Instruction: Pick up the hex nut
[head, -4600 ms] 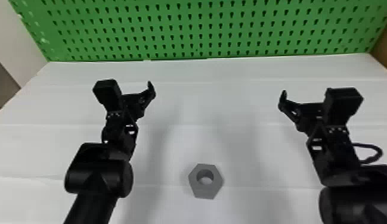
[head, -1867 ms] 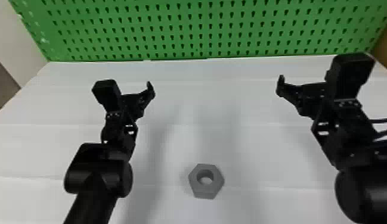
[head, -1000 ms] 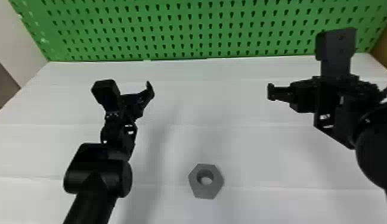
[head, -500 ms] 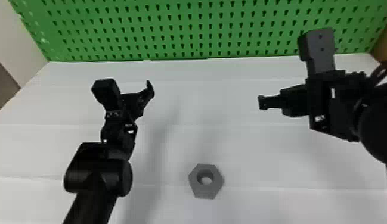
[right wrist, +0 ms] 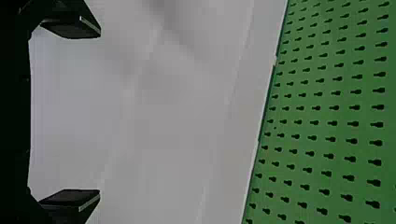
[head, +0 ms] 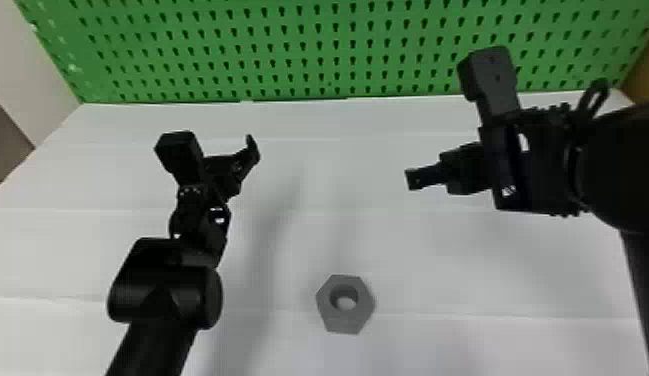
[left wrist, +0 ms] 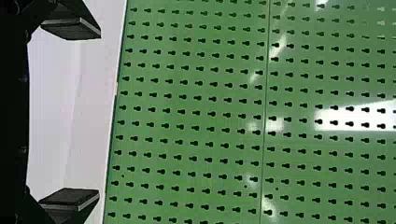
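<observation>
The grey hex nut (head: 358, 318) lies flat on the white table, near the middle of the head view's lower part, its hole facing up. My left gripper (head: 252, 150) is parked over the table, farther back and to the left of the nut. In the left wrist view the left gripper (left wrist: 99, 114) stands open, nothing between its fingers. Farther back and to the right of the nut is my right gripper (head: 416, 179), pointing inward to the left. The right wrist view has the right gripper (right wrist: 100, 114) wide open, with bare table between and beyond its fingers.
A green pegboard (head: 298, 55) rises along the back edge of the white table (head: 328, 235). The right forearm reaches in from the right edge, the left one from the bottom edge.
My right arm has risen and swung round, its gripper turning to point left and coming somewhat toward the middle. The left arm and the nut have stayed in place.
</observation>
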{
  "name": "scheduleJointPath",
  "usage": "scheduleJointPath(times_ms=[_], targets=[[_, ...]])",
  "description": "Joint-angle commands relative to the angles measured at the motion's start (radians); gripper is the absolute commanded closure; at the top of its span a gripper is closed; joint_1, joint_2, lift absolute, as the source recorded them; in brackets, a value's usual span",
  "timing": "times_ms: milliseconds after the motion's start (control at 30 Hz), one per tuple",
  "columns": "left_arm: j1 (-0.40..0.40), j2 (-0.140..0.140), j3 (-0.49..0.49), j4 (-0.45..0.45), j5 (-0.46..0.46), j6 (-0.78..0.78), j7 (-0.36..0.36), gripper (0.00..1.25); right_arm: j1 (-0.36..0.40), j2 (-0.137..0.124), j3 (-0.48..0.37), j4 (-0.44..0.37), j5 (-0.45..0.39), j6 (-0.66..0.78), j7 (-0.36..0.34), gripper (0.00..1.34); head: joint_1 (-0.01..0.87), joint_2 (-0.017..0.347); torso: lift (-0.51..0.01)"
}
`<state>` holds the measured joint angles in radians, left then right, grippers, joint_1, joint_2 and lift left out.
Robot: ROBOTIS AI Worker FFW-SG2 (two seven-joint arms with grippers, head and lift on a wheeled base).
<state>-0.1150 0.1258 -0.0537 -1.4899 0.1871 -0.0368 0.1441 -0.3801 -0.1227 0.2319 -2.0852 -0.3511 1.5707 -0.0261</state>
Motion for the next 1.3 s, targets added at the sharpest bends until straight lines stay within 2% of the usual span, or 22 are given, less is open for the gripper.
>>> scheduleJointPath(times_ms=[0,333,800,1267], targets=[[0.0,0.0,0.002,0.0,-0.002,0.0,0.0,0.09,-0.019,-0.002,0.027,0.054,-0.035,0.001,0.0,0.09,0.785,0.153,-0.078],[-0.003,0.0,0.005,0.003,-0.006,0.0,0.0,0.09,-0.092,-0.005,0.084,0.148,-0.114,0.001,-0.002,0.09,0.785,0.153,-0.078],[-0.008,0.001,0.006,0.005,-0.009,0.0,0.0,0.09,-0.16,0.009,0.176,0.254,-0.137,0.001,-0.002,0.09,0.785,0.153,-0.078],[-0.014,0.001,0.008,0.008,-0.017,0.0,0.0,0.09,-0.201,0.017,0.26,0.378,-0.207,0.001,-0.002,0.09,0.785,0.153,-0.078]])
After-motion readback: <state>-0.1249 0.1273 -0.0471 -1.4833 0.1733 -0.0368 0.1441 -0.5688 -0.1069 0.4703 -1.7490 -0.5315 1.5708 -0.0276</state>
